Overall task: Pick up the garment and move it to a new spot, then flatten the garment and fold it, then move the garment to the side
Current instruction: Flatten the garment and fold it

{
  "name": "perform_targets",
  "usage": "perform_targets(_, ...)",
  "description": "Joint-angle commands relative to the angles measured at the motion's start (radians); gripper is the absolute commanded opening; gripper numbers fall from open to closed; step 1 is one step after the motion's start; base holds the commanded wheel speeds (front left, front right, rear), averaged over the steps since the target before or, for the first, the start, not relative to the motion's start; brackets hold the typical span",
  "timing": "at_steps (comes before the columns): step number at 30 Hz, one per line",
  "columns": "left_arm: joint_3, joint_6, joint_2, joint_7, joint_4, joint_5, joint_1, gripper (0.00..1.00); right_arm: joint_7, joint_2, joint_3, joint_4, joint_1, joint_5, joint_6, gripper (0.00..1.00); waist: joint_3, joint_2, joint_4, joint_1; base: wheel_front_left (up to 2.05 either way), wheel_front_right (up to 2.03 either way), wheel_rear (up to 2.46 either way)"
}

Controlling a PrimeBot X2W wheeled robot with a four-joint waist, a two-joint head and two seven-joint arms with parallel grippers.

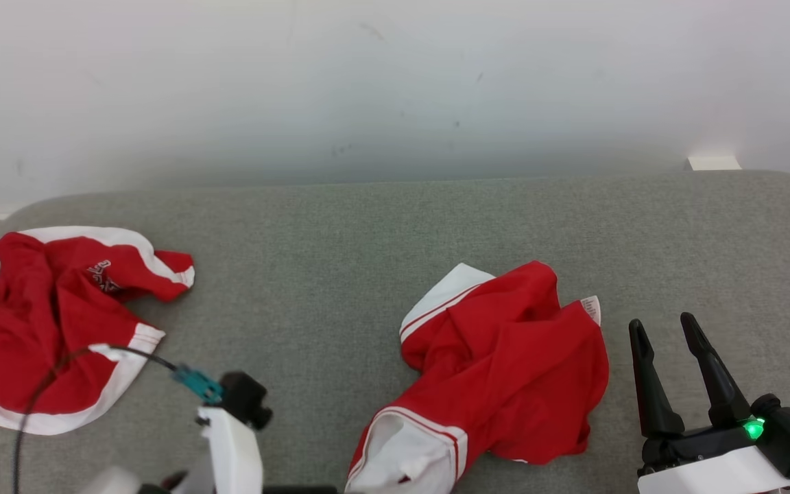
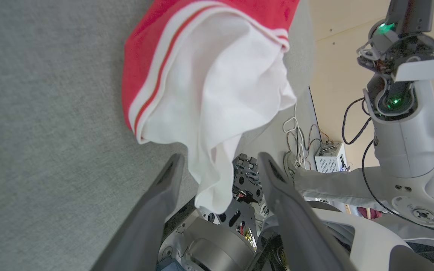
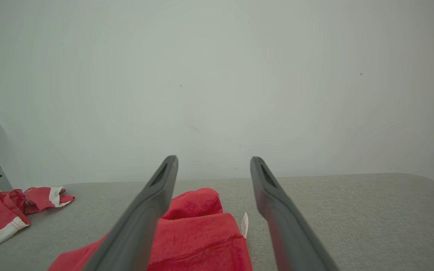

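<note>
Garment (image 1: 505,370): red knit, soft and rumpled, white rib bands with thin red stripes at its openings. It lies in a loose heap at 5 o'clock in the head view, its white-lined end spilling over the near edge of the grey padded surface (image 1: 340,240). A small white care label (image 1: 590,309) stands up at the heap's 2 o'clock. Second garment (image 1: 45,322), same red and white with a printed mark, lies crumpled at 9 o'clock, well apart from the first. The surface is a coarse grey weave with rounded corners, set against a plain off-white wall (image 1: 395,89) with a few scuffs. Right claw (image 1: 662,322): long dark tapered fingers spread wide, nothing between them, at 3 o'clock of the garment and just beside it. The right wrist view looks low across the cloth: red folds rise between the fingers of the right claw (image 3: 214,160), the label (image 3: 245,224) sits just inside the right-hand finger, and the second garment (image 3: 9,214) is at 8 o'clock. The left wrist view gives the overhanging end: thin white lining (image 2: 217,98) droops between the parted fingers of the left claw (image 2: 220,157), unpinched; whether it brushes either finger is hard to say. This view also takes in the robot's pale body (image 2: 405,143) with green lights and a small white box (image 2: 330,156) trailing wires at 3 o'clock. In the head view a white forearm (image 1: 234,446) with a black cable (image 1: 93,357) crosses at 7 o'clock.
</note>
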Motion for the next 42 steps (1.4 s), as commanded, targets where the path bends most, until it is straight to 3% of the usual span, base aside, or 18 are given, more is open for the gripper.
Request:
perform_targets(1, 0.016, -0.003, 0.021, -0.015, -0.012, -0.011, -0.020, 1.00, 0.001, -0.005, -0.004, 0.004, -0.001, 0.008, -0.002, 1.00, -0.006, 0.0000, -0.005, 0.0000, 0.00, 0.00, 0.00)
perform_targets(9, 0.122, -0.003, 0.078, -0.163, -0.104, -0.030, -0.061, 1.00, 0.001, 0.015, -0.013, 0.000, 0.020, 0.010, -0.002, 1.00, -0.030, 0.0000, -0.030, 0.0000, 0.00, 0.00, 0.00)
perform_targets(13, 0.171, 0.001, 0.045, -0.299, -0.053, 0.053, -0.097, 1.00, 0.001, 0.021, -0.020, -0.005, 0.018, 0.012, -0.002, 1.00, -0.033, 0.0000, -0.044, 0.0000, 0.00, 0.00, 0.00)
perform_targets(16, 0.160, 0.009, -0.001, -0.340, 0.022, 0.093, -0.135, 1.00, 0.001, 0.022, -0.015, -0.003, 0.007, 0.012, -0.002, 1.00, -0.036, 0.0000, -0.063, 0.0000, 0.00, 0.00, 0.00)
perform_targets(25, 0.064, 0.002, -0.080, -0.255, 0.281, 0.144, -0.307, 1.00, 0.001, 0.024, -0.003, -0.007, -0.033, 0.015, -0.002, 1.00, 0.009, 0.0000, -0.160, 0.0000, 0.00, 0.00, 0.00)
perform_targets(34, -0.040, -0.003, -0.084, -0.183, 0.497, 0.210, -0.467, 1.00, 0.001, 0.042, 0.001, -0.012, -0.075, 0.033, -0.002, 1.00, 0.103, 0.0000, -0.304, 0.0000, 0.00, 0.00, 0.00)
perform_targets(42, -0.131, -0.003, -0.062, -0.089, 0.567, 0.152, -0.498, 1.00, 0.001, 0.054, -0.004, -0.011, -0.081, 0.045, -0.002, 1.00, 0.128, 0.0000, -0.374, 0.0000, 0.00, 0.00, 0.00)
